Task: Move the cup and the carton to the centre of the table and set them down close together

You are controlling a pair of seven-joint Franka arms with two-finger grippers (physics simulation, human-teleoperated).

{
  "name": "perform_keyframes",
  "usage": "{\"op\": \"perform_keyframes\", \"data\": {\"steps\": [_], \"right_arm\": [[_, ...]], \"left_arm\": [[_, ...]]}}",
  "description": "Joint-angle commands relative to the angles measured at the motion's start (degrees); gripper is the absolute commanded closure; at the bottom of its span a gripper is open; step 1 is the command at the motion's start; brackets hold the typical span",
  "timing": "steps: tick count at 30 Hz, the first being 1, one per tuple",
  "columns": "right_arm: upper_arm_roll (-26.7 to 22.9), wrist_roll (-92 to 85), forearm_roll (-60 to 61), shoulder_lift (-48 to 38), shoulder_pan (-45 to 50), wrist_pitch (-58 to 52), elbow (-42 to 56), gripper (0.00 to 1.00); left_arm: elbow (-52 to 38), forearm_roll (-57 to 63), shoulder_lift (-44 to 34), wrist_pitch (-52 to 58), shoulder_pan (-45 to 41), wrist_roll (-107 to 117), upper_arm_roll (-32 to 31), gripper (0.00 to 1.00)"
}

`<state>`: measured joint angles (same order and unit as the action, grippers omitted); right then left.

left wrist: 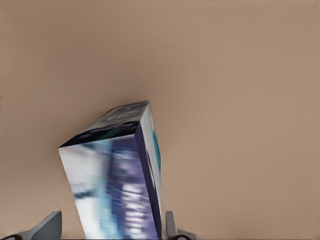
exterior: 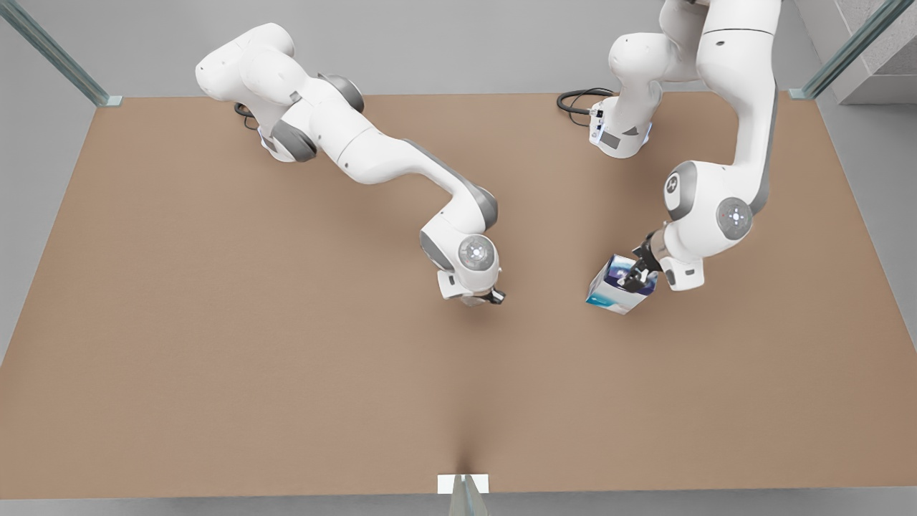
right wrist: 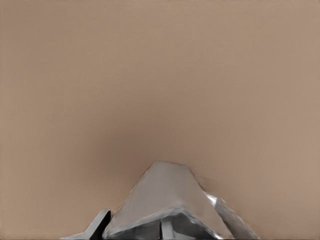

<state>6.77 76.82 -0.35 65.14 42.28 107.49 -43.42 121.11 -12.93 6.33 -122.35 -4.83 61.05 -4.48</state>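
Note:
The carton (exterior: 617, 288), white with a dark blue-purple panel and a teal corner, stands on the table (exterior: 215, 322) at the front view's right of centre. My left gripper (exterior: 637, 276) is open around its upper end. In the left wrist view the carton (left wrist: 117, 185) sits between the two fingertips (left wrist: 171, 225). Near the table's middle, my right gripper (exterior: 488, 297) points down and is shut on the silvery-grey cup (right wrist: 165, 200). In the front view the cup (exterior: 473, 302) is mostly hidden under the hand. Cup and carton are well apart.
Both arm bases stand at the far edge of the table, with a black cable (exterior: 573, 100) beside the one on the front view's right. A small white tab (exterior: 463, 484) marks the near edge. Bare tabletop lies between the two grippers and all around them.

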Motion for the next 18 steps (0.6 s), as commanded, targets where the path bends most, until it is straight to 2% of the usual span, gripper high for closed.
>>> {"op": "perform_keyframes", "data": {"steps": [1,10,11,12,13,14,16,18], "right_arm": [[0.0,0.0,0.0,0.0,0.0,0.0,0.0,0.0],[1.1,-0.2,0.7,-3.2,-2.1,-2.2,0.1,0.0],[2.7,-0.2,0.7,-4.2,-3.9,-3.1,0.2,0.0],[4.4,-1.1,0.4,-6.3,-6.1,-4.6,0.0,0.0],[4.5,-3.8,0.5,-8.4,-9.0,-5.6,-0.3,0.0],[4.5,-14.2,0.4,-12.6,-12.7,-11.5,-2.4,0.0],[4.4,-38.0,0.1,-32.9,-23.3,-11.3,-28.3,0.0],[4.4,-58.4,0.0,-47.5,-34.9,-12.8,-44.2,0.0]], "left_arm": [[0.0,0.0,0.1,-0.2,0.1,0.0,0.0,0.0],[0.0,0.1,3.3,-3.5,-0.3,-0.5,0.0,0.0],[0.0,0.1,3.4,-3.5,-0.3,-0.8,0.0,0.0],[-0.1,0.8,3.9,-3.5,-0.3,-0.8,0.0,0.23],[-0.2,0.8,4.0,-3.5,-0.3,-0.8,0.0,0.36],[-0.2,0.8,4.3,-3.6,-0.3,-0.8,0.0,0.45],[-0.3,0.8,4.5,-3.8,-0.3,-1.3,0.0,0.48],[-0.4,0.8,4.5,-3.8,-0.3,-1.7,0.1,0.48]]}}
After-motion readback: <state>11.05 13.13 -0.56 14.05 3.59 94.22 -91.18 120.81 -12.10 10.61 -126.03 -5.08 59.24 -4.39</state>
